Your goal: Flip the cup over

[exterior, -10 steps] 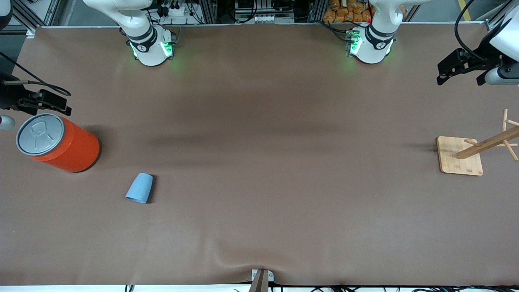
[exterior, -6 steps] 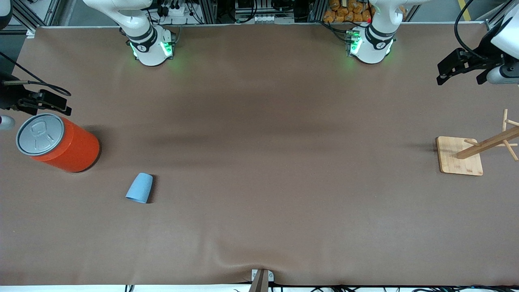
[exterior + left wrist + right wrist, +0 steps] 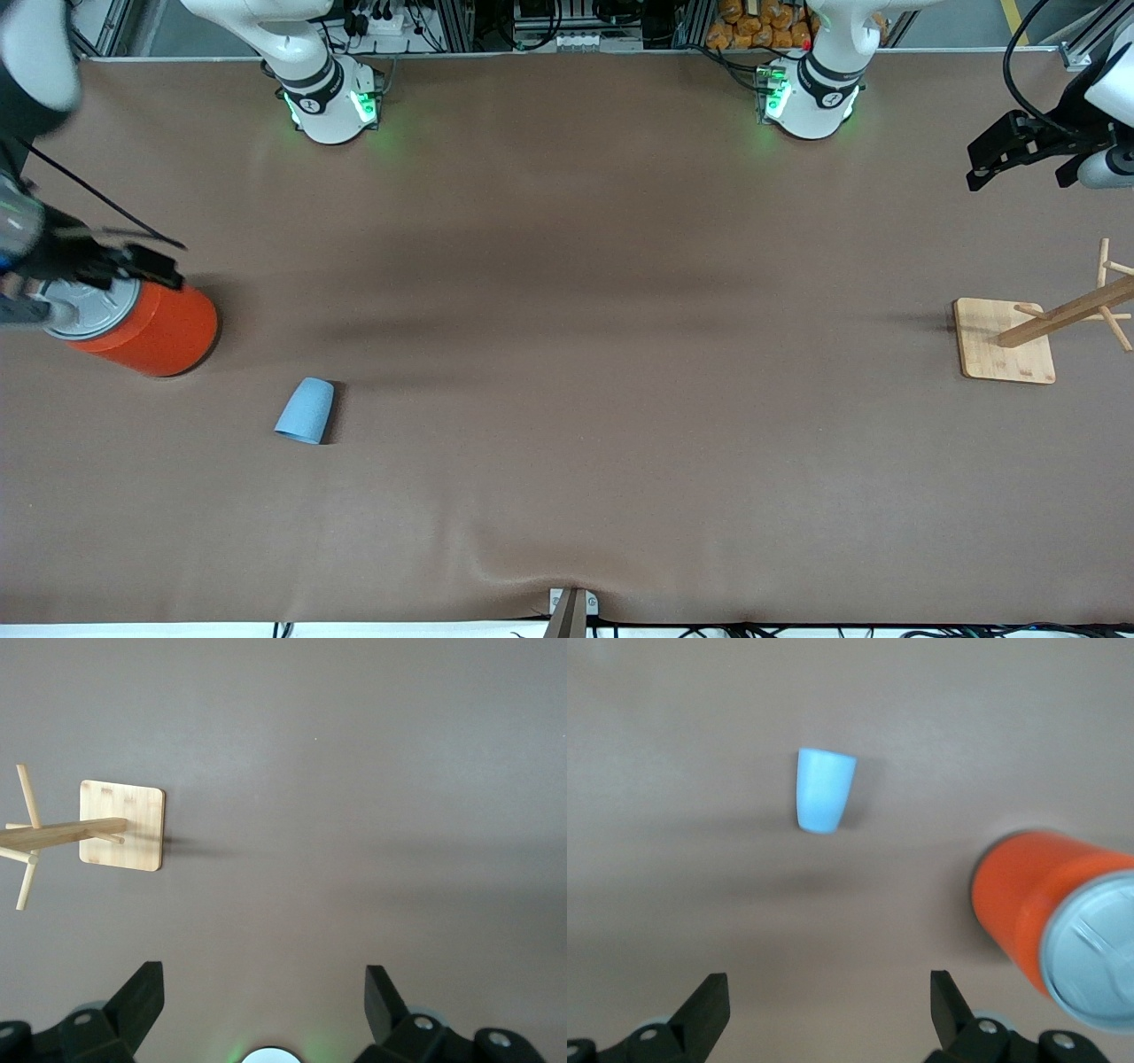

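The small light-blue cup (image 3: 306,410) sits on the brown table, nearer to the front camera than the orange can; its opening does not show. In the right wrist view the cup (image 3: 825,788) lies well ahead of the open fingers. My right gripper (image 3: 133,273) is open and empty, up in the air over the can's grey lid; in its own wrist view the right gripper (image 3: 828,992) frames bare table. My left gripper (image 3: 1014,168) is open and empty, waiting high over the left arm's end of the table, and in its wrist view the left gripper (image 3: 266,988) frames bare table.
A large orange can (image 3: 151,328) with a grey lid stands at the right arm's end; it also shows in the right wrist view (image 3: 1036,904). A wooden peg rack on a square base (image 3: 1005,341) stands at the left arm's end, and shows in the left wrist view (image 3: 121,824).
My right gripper has moved over the orange can's lid, now covering part of it. My left gripper has drifted slightly toward its end of the table. The cup has not moved.
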Motion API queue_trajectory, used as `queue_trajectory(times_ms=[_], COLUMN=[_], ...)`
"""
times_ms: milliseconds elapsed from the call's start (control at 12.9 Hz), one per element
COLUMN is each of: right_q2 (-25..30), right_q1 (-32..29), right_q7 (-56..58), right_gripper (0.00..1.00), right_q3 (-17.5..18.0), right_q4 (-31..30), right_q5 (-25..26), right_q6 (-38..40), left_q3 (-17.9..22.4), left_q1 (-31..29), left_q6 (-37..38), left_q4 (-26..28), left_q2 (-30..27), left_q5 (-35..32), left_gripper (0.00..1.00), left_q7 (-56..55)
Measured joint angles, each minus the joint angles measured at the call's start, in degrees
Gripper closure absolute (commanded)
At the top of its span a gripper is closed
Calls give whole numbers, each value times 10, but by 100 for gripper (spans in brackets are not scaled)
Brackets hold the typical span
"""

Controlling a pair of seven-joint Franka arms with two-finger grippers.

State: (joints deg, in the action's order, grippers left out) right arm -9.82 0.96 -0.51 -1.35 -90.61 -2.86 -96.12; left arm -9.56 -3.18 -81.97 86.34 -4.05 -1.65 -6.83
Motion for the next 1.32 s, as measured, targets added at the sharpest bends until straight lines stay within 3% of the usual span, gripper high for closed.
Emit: queue_trajectory(times_ms=[466,1009,1241,1319], right_q2=[-161,-282,-315,-314], right_q1=[16,34,39,41], right_q7=[0,-3,-2,1], right_gripper=[0,0,53,62], right_q3=[0,0,0,0], right_q4=[-25,-26,-28,-28], right_q5=[-2,-5,-5,-4], right_q6=[-185,-348,-408,-414], left_q3=[0,-6,-6,-7], left_q1=[-17,-17,-16,-16], left_q6=[-18,-28,-36,-37], left_q4=[18,22,23,23], left_q2=[-3,-5,-5,-5], left_q5=[26,27,27,27], left_gripper=[0,0,0,0], left_q7=[-2,-5,-5,-5])
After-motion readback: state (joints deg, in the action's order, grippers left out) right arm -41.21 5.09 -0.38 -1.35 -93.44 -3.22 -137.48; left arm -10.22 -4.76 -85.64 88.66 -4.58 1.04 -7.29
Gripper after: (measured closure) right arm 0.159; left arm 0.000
